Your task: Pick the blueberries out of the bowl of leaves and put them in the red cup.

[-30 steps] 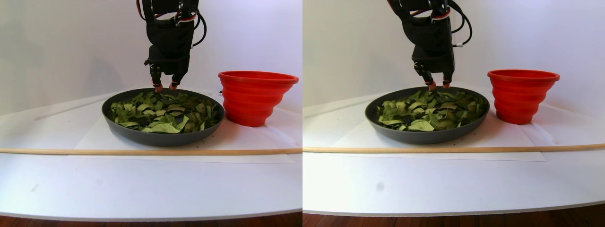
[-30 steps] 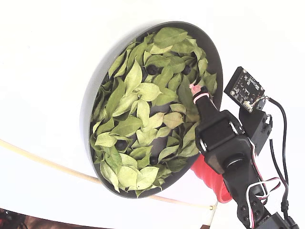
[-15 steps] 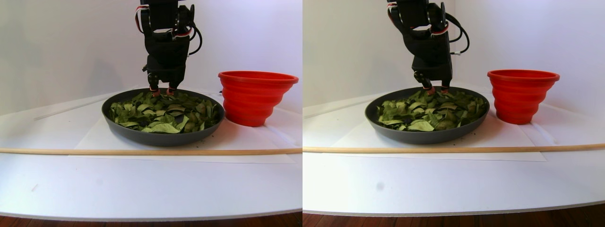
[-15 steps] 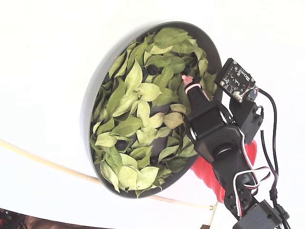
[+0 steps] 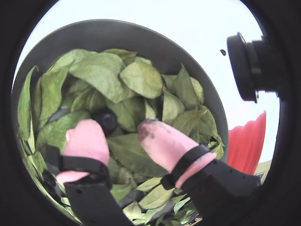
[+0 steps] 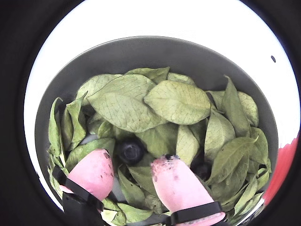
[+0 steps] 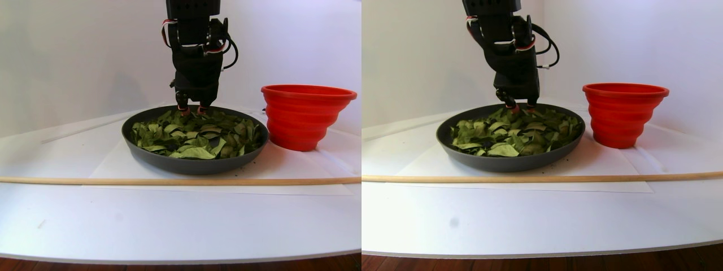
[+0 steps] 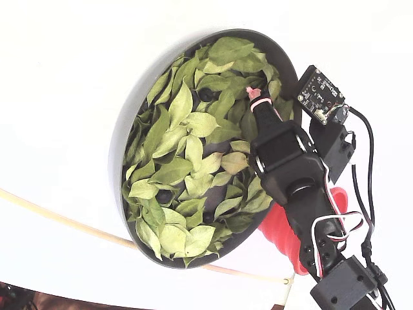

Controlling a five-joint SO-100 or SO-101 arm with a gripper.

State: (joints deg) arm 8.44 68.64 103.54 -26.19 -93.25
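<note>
The dark grey bowl (image 7: 186, 165) (image 8: 119, 148) holds many green leaves (image 8: 171, 171) (image 6: 178, 101). My gripper (image 6: 134, 172) (image 5: 120, 134) is open, its pink fingertips (image 6: 94, 169) down among the leaves at the bowl's far side in the stereo pair view (image 7: 191, 108). A blueberry (image 6: 130, 149) (image 5: 106, 120) lies just ahead of the gap between the fingertips, not gripped. Another berry (image 6: 203, 169) peeks from under leaves to the right. In the fixed view two more blueberries (image 8: 205, 95) (image 8: 164, 196) show. The red cup (image 7: 302, 118) (image 8: 281, 232) stands beside the bowl, mostly hidden by the arm in the fixed view.
A long wooden rod (image 7: 169, 181) lies across the white table in front of the bowl. A sheet of white paper (image 7: 113, 166) is under the bowl. A small camera board (image 8: 321, 95) rides on the arm beside the gripper. A wall rises close behind.
The arm has moved only slightly; the fingertips are still at the bowl's far side. The jaws stay open.
</note>
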